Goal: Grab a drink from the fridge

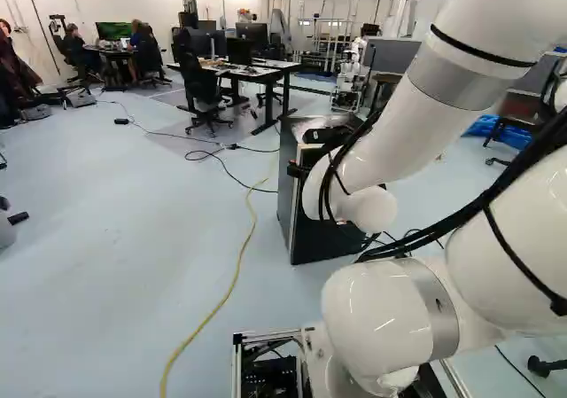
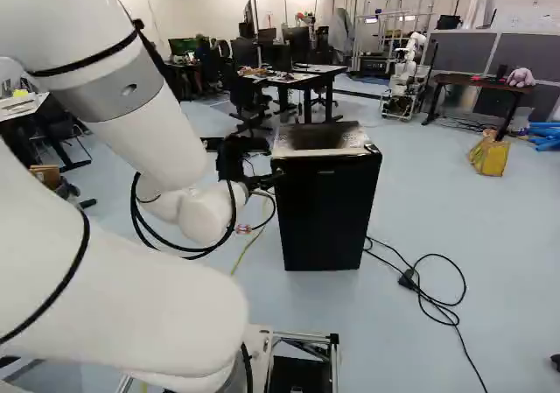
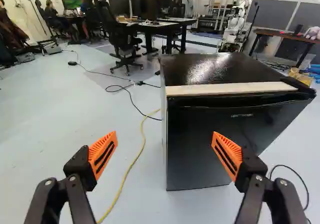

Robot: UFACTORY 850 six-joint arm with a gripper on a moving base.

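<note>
The fridge (image 2: pixel 324 209) is a small black box on the floor, its door shut as far as I can see; no drink is visible. Beside the upper left of its front, in the right base view, is my gripper (image 2: pixel 261 179). In the wrist view the gripper (image 3: pixel 164 151) stands wide open, with nothing between its orange pads. Ahead of it is the fridge (image 3: pixel 220 139), with a pale strip (image 3: pixel 230 89) along the top's front edge. The door's left edge lies ahead of the gap between the fingers.
A yellow cable (image 1: pixel 232 283) runs along the floor left of the fridge, and a black cable (image 2: pixel 429 297) lies looped to its right. Desks (image 2: pixel 306 76) and office chairs (image 1: pixel 204 97) stand behind. Another robot (image 2: pixel 404 73) is farther back. A yellow bag (image 2: pixel 490 155) sits at the right.
</note>
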